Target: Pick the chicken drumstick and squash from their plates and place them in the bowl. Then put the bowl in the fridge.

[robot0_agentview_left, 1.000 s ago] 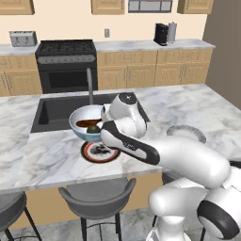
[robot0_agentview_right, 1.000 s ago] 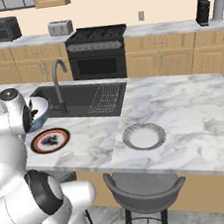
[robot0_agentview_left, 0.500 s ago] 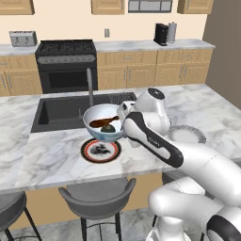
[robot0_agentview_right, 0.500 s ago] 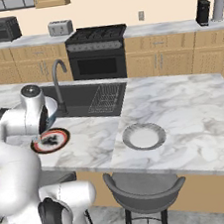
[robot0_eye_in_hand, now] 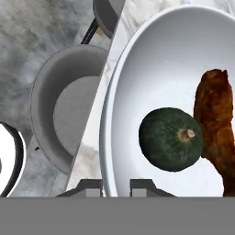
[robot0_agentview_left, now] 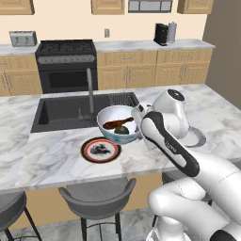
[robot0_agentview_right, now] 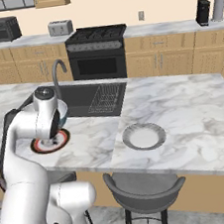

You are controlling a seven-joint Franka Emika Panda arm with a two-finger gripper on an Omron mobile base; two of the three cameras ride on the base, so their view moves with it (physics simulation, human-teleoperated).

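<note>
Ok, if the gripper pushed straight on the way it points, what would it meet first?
The gripper is already shut on the rim of the large white bowl. Straight ahead lies the bowl's wall and, close beside, the round dark green squash; depth is unclear.

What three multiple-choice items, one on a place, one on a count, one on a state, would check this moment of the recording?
1. Where is the squash?
A. on the grey plate
B. in the bowl
C. in the sink

2. How many flat plates lie on the counter?
A. one
B. two
C. three

3. What is the gripper doing?
A. hanging open above the sink
B. shut on the drumstick
C. shut on the bowl's rim

Answers:
1. B: the squash lies inside the bowl beside the drumstick.
2. B: the red-rimmed plate and the grey plate.
3. C: the hand view shows its fingertips on either side of the bowl's rim, and the bowl is held above the counter.
</note>
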